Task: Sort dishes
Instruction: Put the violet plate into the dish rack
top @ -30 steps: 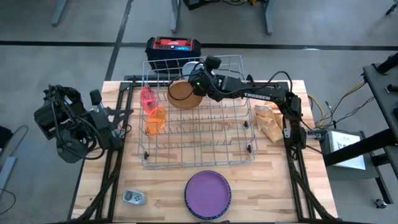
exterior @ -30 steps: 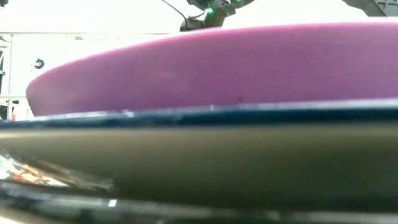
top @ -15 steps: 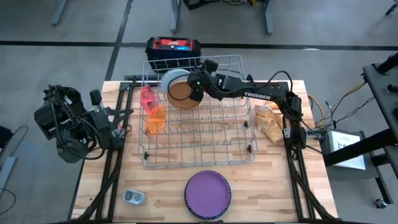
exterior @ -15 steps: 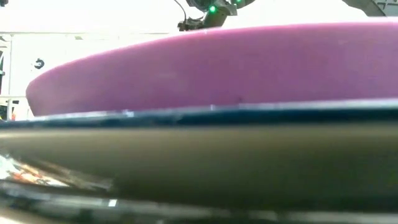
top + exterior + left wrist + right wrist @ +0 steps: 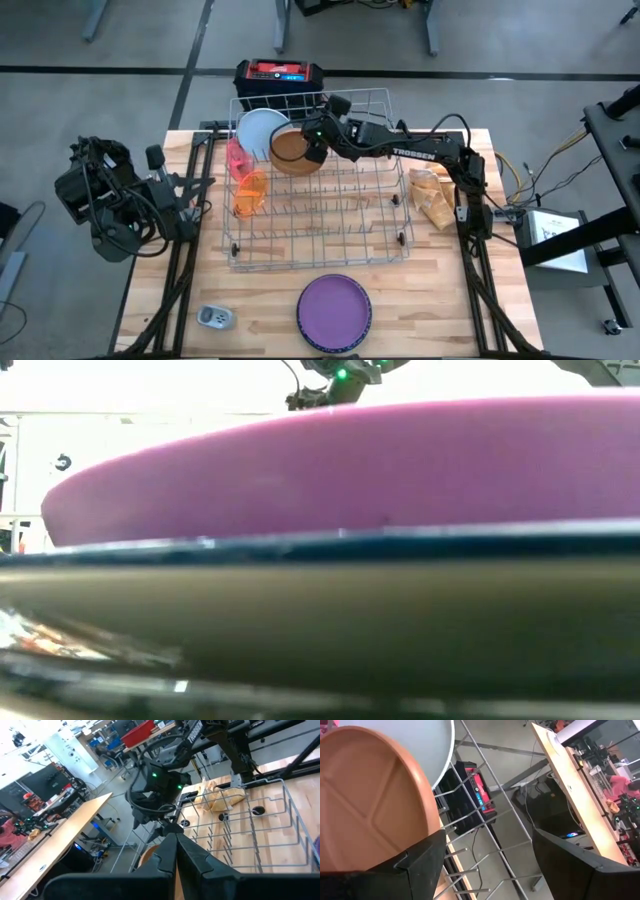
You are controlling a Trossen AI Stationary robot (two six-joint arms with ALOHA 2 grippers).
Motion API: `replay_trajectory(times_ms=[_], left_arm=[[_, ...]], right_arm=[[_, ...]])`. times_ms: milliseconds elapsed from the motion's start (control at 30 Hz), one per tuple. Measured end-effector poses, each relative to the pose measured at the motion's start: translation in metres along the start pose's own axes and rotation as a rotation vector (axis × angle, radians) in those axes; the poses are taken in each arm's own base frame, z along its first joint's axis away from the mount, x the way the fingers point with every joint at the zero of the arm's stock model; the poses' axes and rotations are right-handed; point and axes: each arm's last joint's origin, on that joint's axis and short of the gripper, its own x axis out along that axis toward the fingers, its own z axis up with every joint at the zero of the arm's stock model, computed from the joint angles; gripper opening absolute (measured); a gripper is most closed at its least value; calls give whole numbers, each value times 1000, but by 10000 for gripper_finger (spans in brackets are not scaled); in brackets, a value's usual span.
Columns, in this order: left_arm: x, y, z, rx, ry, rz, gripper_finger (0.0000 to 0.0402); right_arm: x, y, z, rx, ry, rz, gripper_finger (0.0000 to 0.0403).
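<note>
while the right gripper (image 5: 313, 140) gapes beside it, the brown divided plate (image 5: 293, 150) stands tilted.

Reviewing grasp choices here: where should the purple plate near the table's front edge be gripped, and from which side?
Grip the purple plate at its raised rim, probably from above. It lies flat on another plate, so only the rim offers the fingers an edge.

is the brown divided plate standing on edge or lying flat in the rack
On edge, leaning. The brown divided plate stands tilted at the wire rack's far end, against the white plate.
</note>
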Motion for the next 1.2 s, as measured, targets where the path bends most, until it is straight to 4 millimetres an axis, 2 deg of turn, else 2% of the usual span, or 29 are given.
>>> replay_trajectory(times_ms=[200, 367, 567, 733, 1000, 1200], left_arm=[[0, 0, 0, -3, 0, 0, 0], [0, 0, 0, -3, 0, 0, 0], [0, -4, -1, -6, 51, -104, 0], [4, -21, 1, 31, 81, -143, 0], [14, -67, 5, 190, 149, -174, 0], [21, -104, 1, 356, 251, -297, 0]], right_arm=[[-3, -2, 1, -4, -5, -2, 288], [-21, -14, 3, 2, -13, -25, 288], [-69, -32, 5, 59, -46, -4, 273], [-120, -36, 2, 130, -77, 60, 258], [-180, -3, -9, 147, -53, 199, 233], [-217, 35, -22, 129, -19, 291, 227]])
